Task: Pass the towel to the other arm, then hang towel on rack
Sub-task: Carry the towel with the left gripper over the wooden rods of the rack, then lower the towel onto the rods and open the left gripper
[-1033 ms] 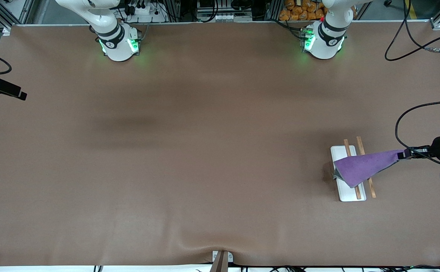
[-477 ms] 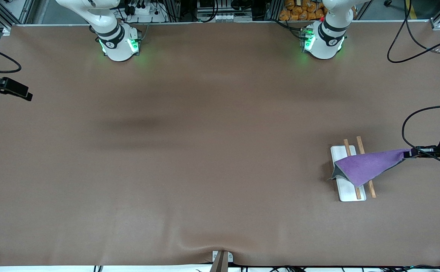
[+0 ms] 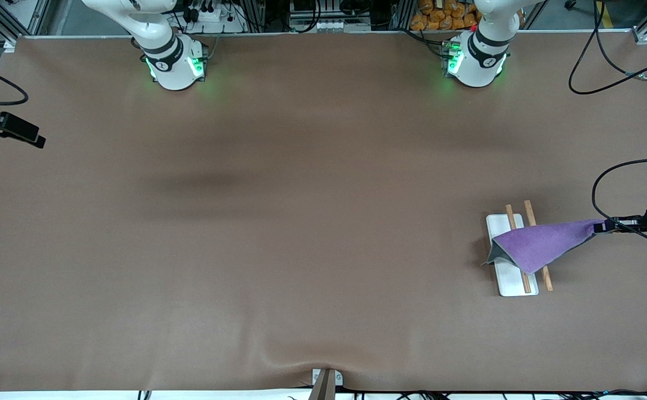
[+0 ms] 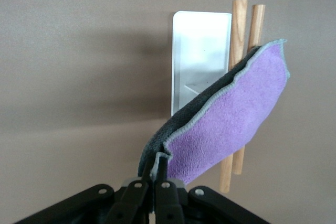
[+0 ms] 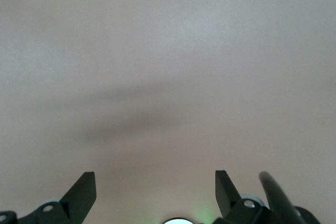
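The left gripper points steeply down at the left arm's end of the table, fingers clamped on one corner of the purple towel. From that corner the towel stretches in a taut slant across the two wooden rods of the rack, purple face up and grey underside showing along its edge; its free end hangs over the white base plate, a grey corner drooping past the plate's edge toward the table's middle.

The right gripper waits over bare table at the right arm's end, fingers spread wide with nothing between them.

One towel, one rack with two rods, two grippers. The brown table lies open all around the rack, which sits near the left arm's end.
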`<state>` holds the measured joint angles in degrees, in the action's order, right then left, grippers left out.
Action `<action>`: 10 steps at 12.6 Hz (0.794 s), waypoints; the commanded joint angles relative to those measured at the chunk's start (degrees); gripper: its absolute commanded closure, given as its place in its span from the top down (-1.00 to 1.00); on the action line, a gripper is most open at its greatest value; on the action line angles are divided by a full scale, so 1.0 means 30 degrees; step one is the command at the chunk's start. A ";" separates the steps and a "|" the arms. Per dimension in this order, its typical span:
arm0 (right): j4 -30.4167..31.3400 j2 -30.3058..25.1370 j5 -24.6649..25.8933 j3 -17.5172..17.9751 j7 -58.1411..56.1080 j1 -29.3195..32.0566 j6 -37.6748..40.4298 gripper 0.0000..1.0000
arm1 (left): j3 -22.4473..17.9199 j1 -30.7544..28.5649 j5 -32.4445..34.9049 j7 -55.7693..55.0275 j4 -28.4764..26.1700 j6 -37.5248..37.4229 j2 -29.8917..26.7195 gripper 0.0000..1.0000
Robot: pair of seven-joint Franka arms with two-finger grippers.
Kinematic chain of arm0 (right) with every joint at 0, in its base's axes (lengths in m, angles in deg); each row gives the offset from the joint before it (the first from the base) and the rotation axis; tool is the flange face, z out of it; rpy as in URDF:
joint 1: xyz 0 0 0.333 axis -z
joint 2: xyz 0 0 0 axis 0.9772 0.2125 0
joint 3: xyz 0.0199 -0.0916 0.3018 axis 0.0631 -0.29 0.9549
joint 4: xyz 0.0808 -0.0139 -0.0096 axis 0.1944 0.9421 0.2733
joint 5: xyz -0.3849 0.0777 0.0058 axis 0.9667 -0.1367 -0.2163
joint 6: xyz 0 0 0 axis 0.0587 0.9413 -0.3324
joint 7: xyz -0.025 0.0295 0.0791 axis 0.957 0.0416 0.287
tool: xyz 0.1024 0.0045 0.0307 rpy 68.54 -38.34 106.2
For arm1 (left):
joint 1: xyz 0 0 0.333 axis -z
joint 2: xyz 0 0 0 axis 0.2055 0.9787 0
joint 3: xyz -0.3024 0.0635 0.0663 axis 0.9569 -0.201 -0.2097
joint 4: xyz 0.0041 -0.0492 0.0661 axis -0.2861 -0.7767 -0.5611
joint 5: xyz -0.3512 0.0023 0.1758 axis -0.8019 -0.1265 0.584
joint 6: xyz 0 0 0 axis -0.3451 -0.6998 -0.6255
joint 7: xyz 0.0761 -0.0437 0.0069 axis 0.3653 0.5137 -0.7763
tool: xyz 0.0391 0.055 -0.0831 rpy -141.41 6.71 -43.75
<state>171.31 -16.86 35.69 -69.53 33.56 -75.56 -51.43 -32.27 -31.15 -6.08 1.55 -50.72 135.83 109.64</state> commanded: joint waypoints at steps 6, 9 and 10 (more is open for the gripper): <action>-0.0215 -0.0222 -0.0578 0.0450 0.0089 0.0330 0.0837 1.00 | 0.0226 -0.0834 0.0150 0.0223 0.0224 0.0840 0.0582 1.00; -0.0273 -0.0251 -0.0402 0.0363 -0.0086 0.0446 0.0837 1.00 | 0.0226 -0.0778 0.0353 0.0078 0.0253 0.0694 -0.0030 1.00; -0.0419 -0.0222 -0.0402 0.0362 -0.0087 0.0476 0.0837 1.00 | 0.0255 -0.0632 0.0383 -0.0126 0.0224 0.0578 -0.0527 1.00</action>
<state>170.84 -16.92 34.66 -69.01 33.55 -75.46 -49.71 -32.11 -33.36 -6.08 1.59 -49.79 138.20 110.94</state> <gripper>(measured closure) 0.000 0.242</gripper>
